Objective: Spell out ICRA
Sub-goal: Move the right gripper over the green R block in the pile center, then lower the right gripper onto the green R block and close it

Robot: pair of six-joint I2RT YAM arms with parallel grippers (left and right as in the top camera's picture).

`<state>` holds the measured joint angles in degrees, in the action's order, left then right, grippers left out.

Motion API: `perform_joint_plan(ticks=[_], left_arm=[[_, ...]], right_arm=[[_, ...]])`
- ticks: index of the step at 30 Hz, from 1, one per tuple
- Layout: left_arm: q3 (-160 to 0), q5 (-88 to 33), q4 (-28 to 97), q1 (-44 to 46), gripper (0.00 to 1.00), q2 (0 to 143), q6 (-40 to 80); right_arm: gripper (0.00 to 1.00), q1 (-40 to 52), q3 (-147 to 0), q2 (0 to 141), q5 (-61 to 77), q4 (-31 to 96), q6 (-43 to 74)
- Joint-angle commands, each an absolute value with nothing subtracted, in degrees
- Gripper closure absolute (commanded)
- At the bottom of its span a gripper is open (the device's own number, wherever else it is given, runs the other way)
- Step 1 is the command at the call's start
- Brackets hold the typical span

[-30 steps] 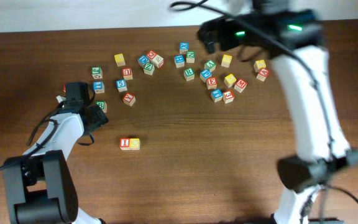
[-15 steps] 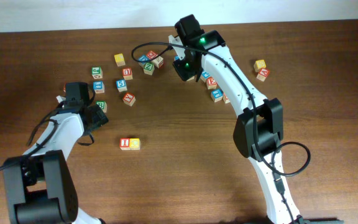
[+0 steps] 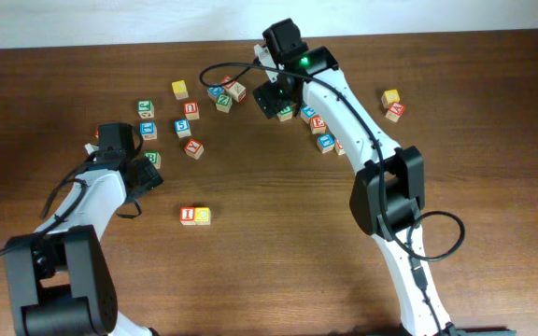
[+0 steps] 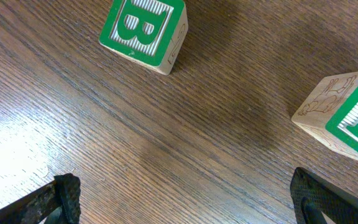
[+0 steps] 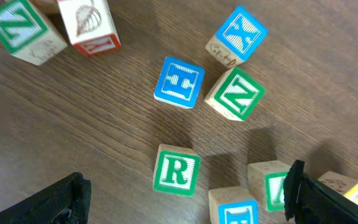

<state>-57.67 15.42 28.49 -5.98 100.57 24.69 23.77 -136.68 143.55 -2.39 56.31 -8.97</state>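
While the right gripper (image 3: 275, 99) stands wide open, empty, the green R cube (image 5: 176, 170) sits lower centre between its jaws; the left gripper (image 4: 184, 186) gapes empty too.

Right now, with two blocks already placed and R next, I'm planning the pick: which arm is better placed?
Right, I'd say. The right claw hovers open over the green R block; the left claw is across the table, near a green B block.

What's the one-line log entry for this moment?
row: I block beside yellow block | right gripper: open over R block | left gripper: open, empty
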Motion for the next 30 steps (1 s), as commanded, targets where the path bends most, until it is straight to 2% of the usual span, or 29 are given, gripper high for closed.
perform_joint_plan(ticks=[1, 3, 8, 9, 10, 12, 19, 22, 30], left_arm=[[-58.24, 15.40, 28.56, -6.07, 0.01, 101.03, 24.80], [-58.24, 15.40, 28.56, -6.07, 0.01, 101.03, 24.80], [-58.24, 15.40, 28.56, -6.07, 0.01, 101.03, 24.80], [-58.24, 15.40, 28.56, -6.07, 0.01, 101.03, 24.80], [-58.24, 15.40, 28.56, -6.07, 0.01, 101.03, 24.80], [-58.24, 15.40, 28.56, -6.07, 0.01, 101.03, 24.80], [-58.24, 15.40, 28.56, -6.07, 0.01, 101.03, 24.80], [-58.24, 15.40, 28.56, -6.07, 0.01, 101.03, 24.80], [-58.24, 15.40, 28.56, -6.07, 0.01, 101.03, 24.80]], right_arm=[[0.17, 23.38, -135.94, 146.74, -3.27, 55.99, -8.80], [0.25, 23.38, -135.92, 147.50, -3.27, 55.96, -8.78], [0.25, 23.24, -135.92, 148.94, -3.29, 55.59, -8.78], [0.29, 23.20, -135.92, 148.94, -3.29, 55.42, -8.78], [0.35, 23.16, -135.92, 148.94, -3.29, 55.44, -8.78], [0.56, 23.18, -135.92, 148.94, -3.25, 56.23, -8.08], [0.58, 23.22, -135.92, 149.32, -3.05, 57.25, -7.88], [0.68, 23.22, -135.92, 149.32, -3.05, 58.06, -7.88], [0.73, 23.22, -135.98, 148.42, -3.07, 60.86, -7.90]])
